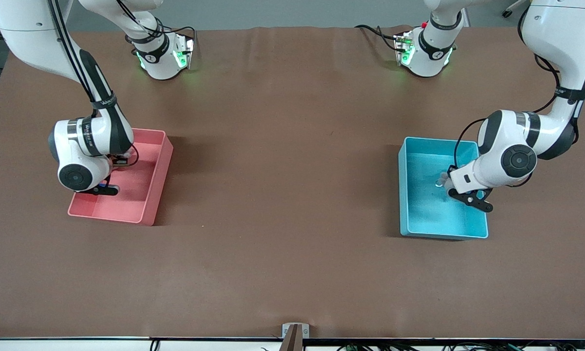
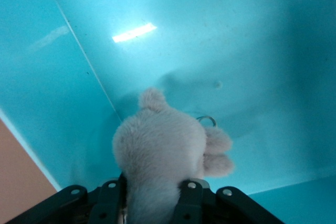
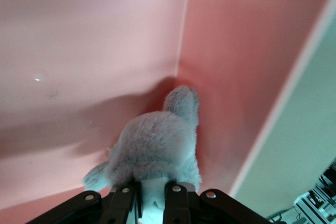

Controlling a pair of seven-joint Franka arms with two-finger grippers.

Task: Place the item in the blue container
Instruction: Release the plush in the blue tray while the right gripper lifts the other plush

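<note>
The blue container (image 1: 402, 195) stands toward the left arm's end of the table. My left gripper (image 1: 446, 185) is lowered inside it. In the left wrist view the left gripper (image 2: 152, 203) is opening around a pale pink plush toy (image 2: 160, 148) with a small metal ring (image 2: 206, 119), just above the container's floor (image 2: 247, 51). My right gripper (image 1: 106, 188) is down inside a pink bin (image 1: 148, 195) toward the right arm's end. In the right wrist view the right gripper (image 3: 152, 199) is shut on a grey plush toy (image 3: 155, 145) near a corner of the pink bin (image 3: 226, 51).
Brown table surface (image 1: 282, 170) lies between the two bins. Both arm bases (image 1: 163, 58) stand along the table's edge farthest from the front camera. A small bracket (image 1: 294, 334) sits at the edge nearest that camera.
</note>
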